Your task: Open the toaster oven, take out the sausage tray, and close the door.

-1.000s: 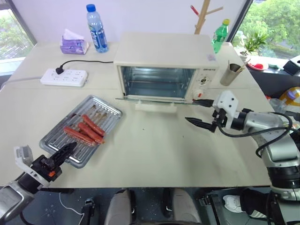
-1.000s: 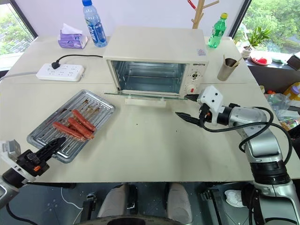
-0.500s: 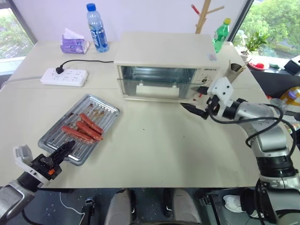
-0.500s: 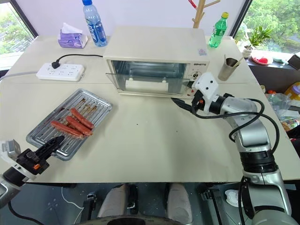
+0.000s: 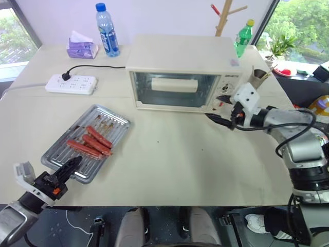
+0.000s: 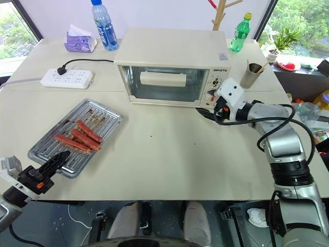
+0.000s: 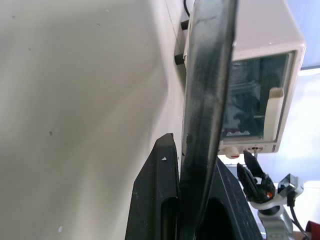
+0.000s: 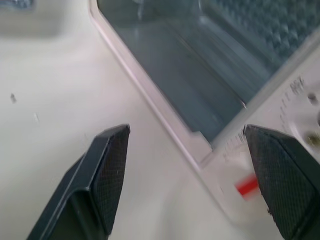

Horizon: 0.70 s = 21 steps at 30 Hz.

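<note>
Left eye view: the sausage tray [image 5: 87, 142] is pinched at its near edge by the left tool [image 5: 69, 167], held near-left above the tabletop [image 5: 169, 159]; the right tool [image 5: 218, 119], spread, is kept beside the toaster oven [image 5: 184, 72], its door [image 5: 174, 90] shut.

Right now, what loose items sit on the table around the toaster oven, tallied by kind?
Bottles: 2, blue-labelled and green
Tissue packs: 1
Power strips: 1
Metal cups: 1
Total: 5
</note>
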Each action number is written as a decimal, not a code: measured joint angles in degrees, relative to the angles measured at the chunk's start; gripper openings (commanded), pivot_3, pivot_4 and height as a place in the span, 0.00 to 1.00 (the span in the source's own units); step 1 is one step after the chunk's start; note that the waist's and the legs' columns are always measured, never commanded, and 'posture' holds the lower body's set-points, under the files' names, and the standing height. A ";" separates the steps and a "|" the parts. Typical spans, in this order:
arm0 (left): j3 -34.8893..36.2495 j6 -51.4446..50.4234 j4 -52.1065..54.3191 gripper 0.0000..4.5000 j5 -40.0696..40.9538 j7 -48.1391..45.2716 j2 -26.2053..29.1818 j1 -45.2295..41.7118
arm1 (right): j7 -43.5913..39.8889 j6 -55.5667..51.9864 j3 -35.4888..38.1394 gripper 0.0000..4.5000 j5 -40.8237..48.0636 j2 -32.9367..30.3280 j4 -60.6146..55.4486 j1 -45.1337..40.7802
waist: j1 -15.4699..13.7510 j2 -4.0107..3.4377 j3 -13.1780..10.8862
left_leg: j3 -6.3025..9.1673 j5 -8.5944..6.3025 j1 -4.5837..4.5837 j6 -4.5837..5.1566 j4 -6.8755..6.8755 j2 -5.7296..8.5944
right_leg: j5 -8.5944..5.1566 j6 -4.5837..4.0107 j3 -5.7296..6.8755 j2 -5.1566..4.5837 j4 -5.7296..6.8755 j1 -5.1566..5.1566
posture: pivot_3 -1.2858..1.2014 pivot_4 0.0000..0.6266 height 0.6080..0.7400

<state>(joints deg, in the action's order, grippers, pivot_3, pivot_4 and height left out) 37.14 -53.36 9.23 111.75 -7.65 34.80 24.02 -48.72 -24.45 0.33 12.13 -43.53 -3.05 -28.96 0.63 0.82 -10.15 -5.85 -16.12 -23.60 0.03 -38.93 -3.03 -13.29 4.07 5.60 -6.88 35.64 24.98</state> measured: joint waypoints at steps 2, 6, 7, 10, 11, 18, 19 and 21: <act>0.00 0.20 0.07 0.00 0.00 -0.02 0.00 -0.08 | -0.90 -0.07 0.02 0.82 -0.09 -1.10 0.29 0.54 | -0.01 0.00 0.00 | 0.00 -0.01 0.00 0.01 0.03 0.00 | 0.00 0.00 0.00 0.01 -0.07 -0.02 | 0.52 0.24 0.87; -0.04 0.34 0.15 0.00 0.00 -0.08 -0.06 -0.27 | -5.03 -5.11 0.66 0.82 4.74 -1.73 -3.37 3.78 | -0.02 0.05 0.03 | 0.00 0.01 -0.01 0.17 0.08 -0.01 | 0.00 0.00 0.00 0.02 -0.12 -0.25 | 0.52 0.24 0.87; -0.04 0.27 0.15 0.00 0.00 -0.18 -0.05 -0.25 | -6.12 -6.52 0.50 0.82 6.66 -1.24 -5.37 4.93 | -0.03 0.04 0.02 | 0.00 0.00 -0.01 0.17 0.10 -0.02 | 0.00 0.00 0.00 0.03 -0.12 -0.25 | 0.52 0.24 0.87; -0.56 -0.44 0.15 0.00 0.00 -0.60 0.94 -0.90 | -8.21 -10.22 -0.10 0.82 11.84 0.29 -11.02 6.10 | 0.07 -0.08 -0.06 | -0.01 0.00 -0.04 0.16 0.12 -0.02 | 0.00 0.01 0.00 0.03 -0.12 -0.19 | 0.52 0.24 0.87; -0.59 -0.87 0.15 0.00 0.00 -0.80 1.33 -1.14 | -8.41 -10.85 -0.08 0.82 12.98 0.34 -12.34 6.01 | 0.02 -0.08 -0.06 | 0.00 -0.01 -0.04 0.15 0.12 -0.02 | 0.00 0.01 0.00 0.03 -0.12 -0.19 | 0.52 0.24 0.87; -4.68 -5.71 -1.11 0.00 -0.39 -3.19 6.44 -3.09 | -9.86 -13.52 0.31 0.82 17.58 -0.59 -14.86 5.63 | -0.30 -0.07 -0.06 | 0.01 -0.10 -0.17 0.07 0.12 0.03 | 0.02 -0.01 0.01 -0.01 -0.28 0.08 | 0.52 0.24 0.87; -5.97 -7.46 -1.74 0.00 -1.16 -4.41 8.27 -4.13 | -10.55 -13.51 0.54 0.82 17.71 -1.83 -14.98 6.33 | -0.66 -0.08 -0.06 | 0.02 -0.06 -0.28 0.14 0.12 0.06 | 0.02 -0.01 0.03 -0.01 -0.27 0.19 | 0.52 0.24 0.87; -8.23 -9.88 -2.75 0.00 -2.66 -6.20 10.20 -6.25 | -11.15 -13.51 1.46 0.82 17.98 -3.27 -15.51 7.79 | -0.91 -0.10 -0.06 | -0.03 -0.02 -0.46 0.20 0.11 0.08 | 0.02 -0.01 0.03 -0.01 -0.26 0.18 | 0.52 0.24 0.87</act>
<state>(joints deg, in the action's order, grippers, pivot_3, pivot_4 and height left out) 28.91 -63.25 6.48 109.08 -13.86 45.01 17.77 -59.87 -37.96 1.79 30.11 -46.79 -18.57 -21.16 -0.28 0.71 -10.21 -5.88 -16.14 -24.06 0.24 -38.82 -2.95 -13.27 4.06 5.63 -6.89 35.38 25.17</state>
